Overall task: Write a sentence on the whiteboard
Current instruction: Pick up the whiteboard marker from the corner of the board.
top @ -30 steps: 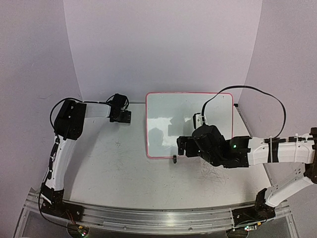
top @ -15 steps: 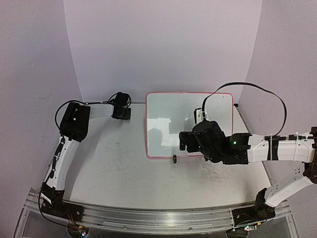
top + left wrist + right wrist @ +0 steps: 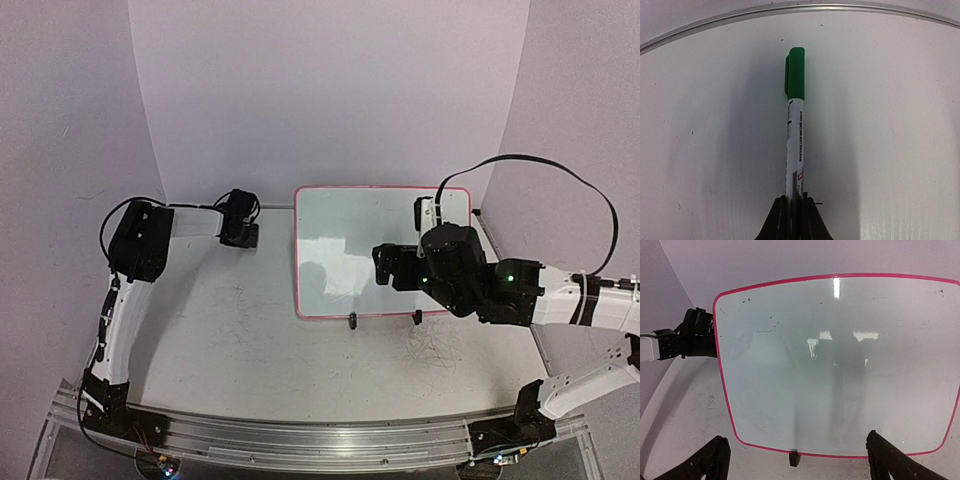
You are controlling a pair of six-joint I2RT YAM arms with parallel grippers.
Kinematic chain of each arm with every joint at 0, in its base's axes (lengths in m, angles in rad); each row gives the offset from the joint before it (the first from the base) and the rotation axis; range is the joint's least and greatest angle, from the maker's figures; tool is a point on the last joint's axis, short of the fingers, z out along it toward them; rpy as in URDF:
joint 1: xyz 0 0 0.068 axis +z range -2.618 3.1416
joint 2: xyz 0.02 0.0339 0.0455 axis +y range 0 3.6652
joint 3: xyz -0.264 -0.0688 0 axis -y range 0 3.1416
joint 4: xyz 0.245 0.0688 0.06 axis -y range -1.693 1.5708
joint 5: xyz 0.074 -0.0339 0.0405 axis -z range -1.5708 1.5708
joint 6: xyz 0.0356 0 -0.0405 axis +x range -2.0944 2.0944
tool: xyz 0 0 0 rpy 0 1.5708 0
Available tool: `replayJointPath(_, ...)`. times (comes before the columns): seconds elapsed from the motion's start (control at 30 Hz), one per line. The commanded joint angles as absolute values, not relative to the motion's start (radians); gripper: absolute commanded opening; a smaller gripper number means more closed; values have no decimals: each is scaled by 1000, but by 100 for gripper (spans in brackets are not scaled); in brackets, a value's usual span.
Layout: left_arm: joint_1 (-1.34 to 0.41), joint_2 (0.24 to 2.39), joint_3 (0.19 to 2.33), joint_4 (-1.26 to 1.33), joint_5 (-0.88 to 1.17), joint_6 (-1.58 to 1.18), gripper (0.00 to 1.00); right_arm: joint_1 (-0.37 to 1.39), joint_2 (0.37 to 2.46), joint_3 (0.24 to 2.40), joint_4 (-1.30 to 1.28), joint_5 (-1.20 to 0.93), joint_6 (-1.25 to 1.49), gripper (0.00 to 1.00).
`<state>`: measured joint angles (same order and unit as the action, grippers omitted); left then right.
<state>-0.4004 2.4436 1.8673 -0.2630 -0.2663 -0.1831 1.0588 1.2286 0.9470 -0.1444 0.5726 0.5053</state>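
Whiteboard [image 3: 840, 365]: blank.
Left pincer [image 3: 795, 202]: clamped on capped green marker [image 3: 795, 130], far left.
Right pincer [image 3: 800, 460]: apart, empty.
Remaining: uncapping, whole sentence.

The scuffed white tabletop [image 3: 250, 330] carries the pink-framed whiteboard [image 3: 340, 250], propped at a slant toward its far side, and a green-capped marker [image 3: 795, 135] near its far left edge.

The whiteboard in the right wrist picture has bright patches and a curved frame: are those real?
Right wrist: the bright patches on the whiteboard look like lamp glare, the dark streak down its middle likely a reflection; the bowed pink frame is probably lens distortion. Top external: that frame looks straight. Left wrist: the table edge bends likewise; the green marker is sharp.
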Motion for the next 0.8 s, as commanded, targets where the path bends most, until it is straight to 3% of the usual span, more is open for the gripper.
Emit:
replayJointPath(0.0, -403, 2308, 1799, -315, -278, -196, 0, 1055, 1207, 976, -153, 564, 497, 95)
replayJointPath(0.33, -403, 1986, 1568, -314, -258, -295, 0, 1054, 1163, 943, -115, 422, 443, 90)
replayJointPath(0.77, -418, 1287, 1084, -315, -49, -576, 0, 1054, 1060, 873, -65, 274, 471, 95)
